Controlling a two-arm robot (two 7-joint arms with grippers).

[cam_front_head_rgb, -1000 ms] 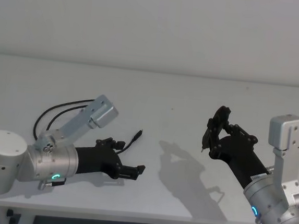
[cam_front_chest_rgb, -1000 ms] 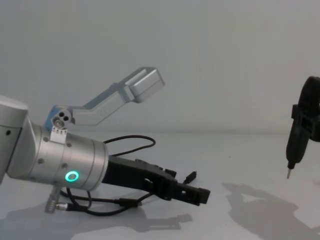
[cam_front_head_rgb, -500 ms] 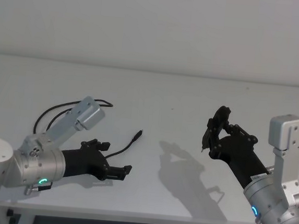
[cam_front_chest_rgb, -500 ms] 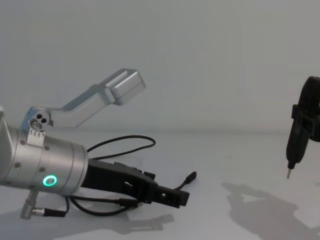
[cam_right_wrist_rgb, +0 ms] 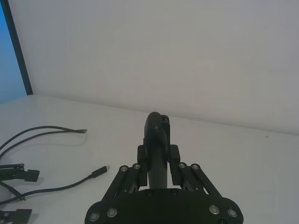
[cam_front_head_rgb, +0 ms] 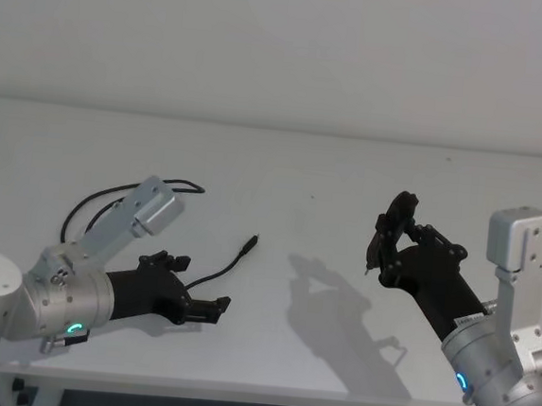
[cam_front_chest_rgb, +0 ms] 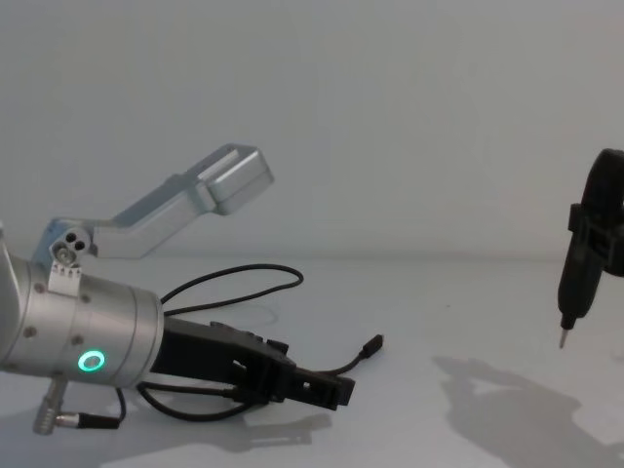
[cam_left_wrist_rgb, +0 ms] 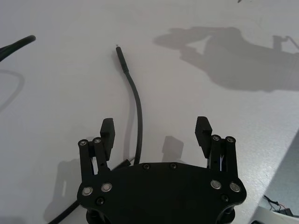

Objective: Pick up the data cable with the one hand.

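Observation:
The data cable [cam_front_head_rgb: 210, 276] is a thin black cord lying in loose loops on the white table, one small plug [cam_front_head_rgb: 250, 244] pointing right. My left gripper [cam_front_head_rgb: 197, 285], black on a silver cylinder with a green ring, hovers open low over the table. In the left wrist view the cable [cam_left_wrist_rgb: 137, 105] runs out between the open fingers [cam_left_wrist_rgb: 107, 127] of this gripper [cam_left_wrist_rgb: 155, 127], apart from both. In the chest view the gripper [cam_front_chest_rgb: 327, 390] sits just in front of the cable [cam_front_chest_rgb: 246, 272]. My right gripper [cam_front_head_rgb: 381, 243] is raised at the right, shut, with a thin metal tip pointing down.
A short lead with a silver plug [cam_front_chest_rgb: 74, 420] hangs from the left arm's wrist. The table's front edge [cam_front_head_rgb: 236, 387] lies close below the left gripper. The right gripper [cam_front_chest_rgb: 583, 263] casts a shadow mid-table.
My left arm has pulled back to the left and toward me, staying open. More of the cable's plug end now shows. The cable and the right arm have not moved.

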